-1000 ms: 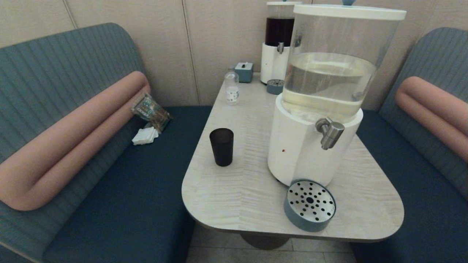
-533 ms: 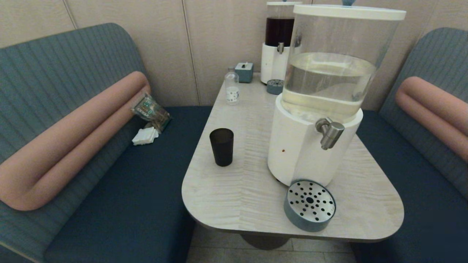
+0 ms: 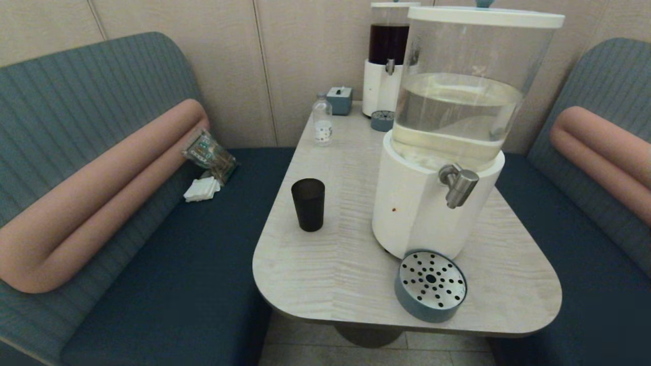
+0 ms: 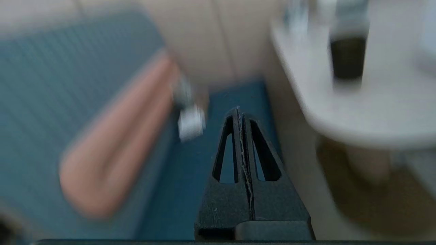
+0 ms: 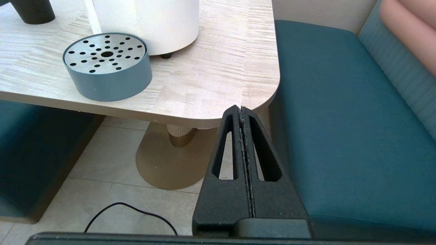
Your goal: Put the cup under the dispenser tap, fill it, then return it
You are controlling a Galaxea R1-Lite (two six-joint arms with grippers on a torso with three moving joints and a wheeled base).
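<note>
The black cup (image 3: 308, 204) stands upright on the pale wooden table (image 3: 315, 274), left of the large white-based dispenser (image 3: 437, 203). Its steel tap (image 3: 459, 184) juts out over a round blue drip tray (image 3: 431, 284) with a perforated steel top. Neither arm shows in the head view. My left gripper (image 4: 239, 112) is shut and empty, low over the blue bench, well short of the cup (image 4: 347, 56) on the table. My right gripper (image 5: 240, 110) is shut and empty, below the table's near right corner, with the drip tray (image 5: 107, 66) some way off.
A smaller dark-liquid dispenser (image 3: 387, 56), a little clear bottle (image 3: 322, 122) and a small blue box (image 3: 339, 99) stand at the table's far end. Blue benches (image 3: 168, 284) with pink bolsters flank the table. A snack bag (image 3: 209, 152) and white napkins (image 3: 202, 189) lie on the left bench.
Nothing on the table has moved. No arm has entered the head view.
</note>
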